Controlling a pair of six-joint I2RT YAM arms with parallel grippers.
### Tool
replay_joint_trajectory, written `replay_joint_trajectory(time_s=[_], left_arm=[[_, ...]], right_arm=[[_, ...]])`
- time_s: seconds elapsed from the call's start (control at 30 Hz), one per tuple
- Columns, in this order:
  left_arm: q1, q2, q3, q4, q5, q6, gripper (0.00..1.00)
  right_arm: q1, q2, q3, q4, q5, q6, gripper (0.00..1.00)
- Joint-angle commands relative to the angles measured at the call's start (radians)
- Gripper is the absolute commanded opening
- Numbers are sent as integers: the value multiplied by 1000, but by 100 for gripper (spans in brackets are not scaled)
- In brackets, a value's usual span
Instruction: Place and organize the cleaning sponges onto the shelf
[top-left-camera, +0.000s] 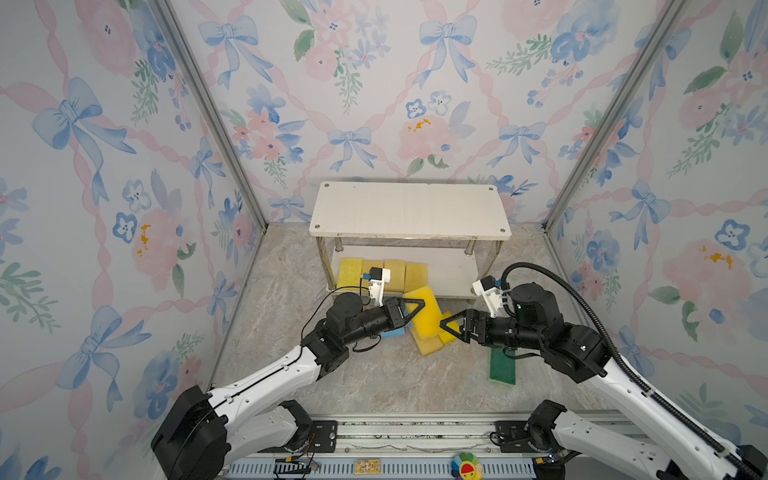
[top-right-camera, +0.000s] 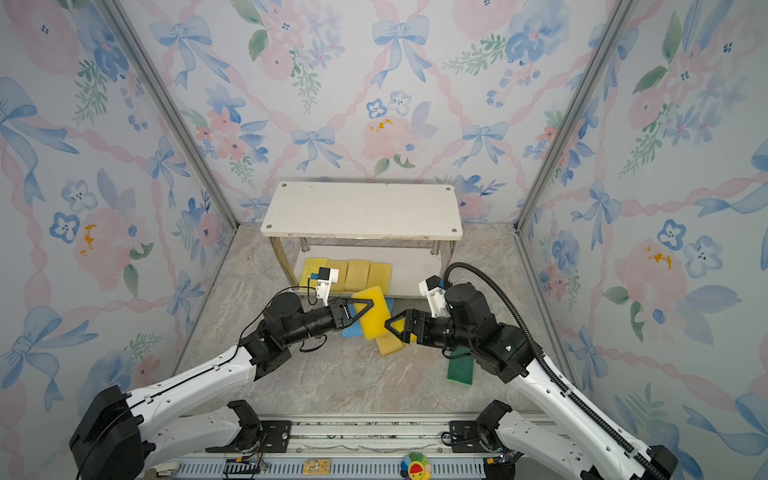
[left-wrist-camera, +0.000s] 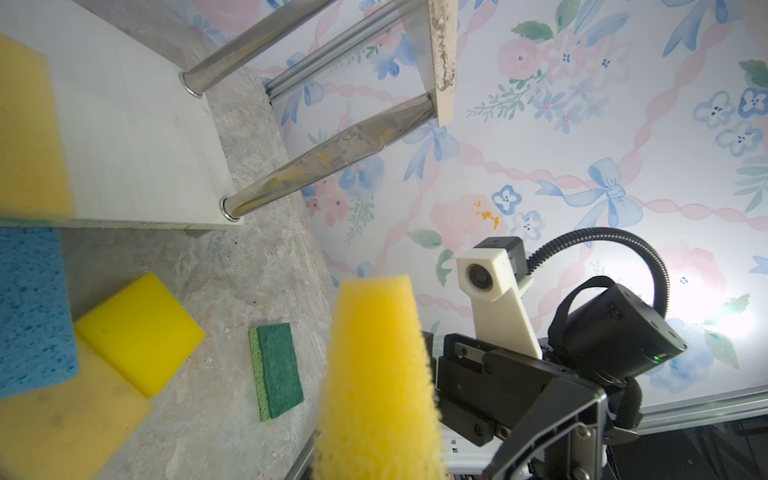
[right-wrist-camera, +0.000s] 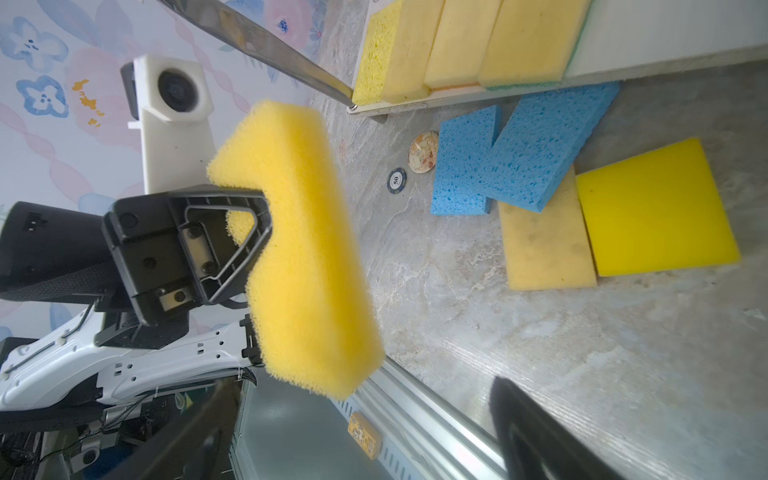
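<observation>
"Where was the left gripper (top-left-camera: 415, 311)?"
"Clenched on a thick yellow foam sponge (top-left-camera: 430, 320), aloft before the white two-tier metal-legged shelf (top-left-camera: 409, 210)."
"And the right gripper (top-left-camera: 451, 326)?"
"Fingers released, jaws spread, close by that sponge."

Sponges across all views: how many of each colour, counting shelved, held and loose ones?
Yellow rectangular foam sponges: 7 (4 on the white two-tier shelf, 1 in the left fingers, 2 on the marbled tabletop)
Light blue rectangular foam sponges: 2
Dark green scouring-faced rectangular sponge: 1
Total: 10
</observation>
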Motion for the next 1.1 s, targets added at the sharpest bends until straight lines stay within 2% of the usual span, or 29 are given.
replay_joint_trajectory(time_s=[0.0,0.2,0.57,0.93,1.07], left_arm=[[16,-25,-24,15,36,-9,6],[17,-22,-24,15,45,-15,6],[16,-27,-26,16,52,-20,6],[14,-17,-13,16,69,-23,6],[14,-20,-14,16,70,-24,6]], right_arm=[[47,-4,-21,80,2,48,90],[96,20,-11,100,31,55,77],[111,38,-10,115,50,61,50],[110,56,2,111,60,56,37],[110,67,2,118,59,61,26]])
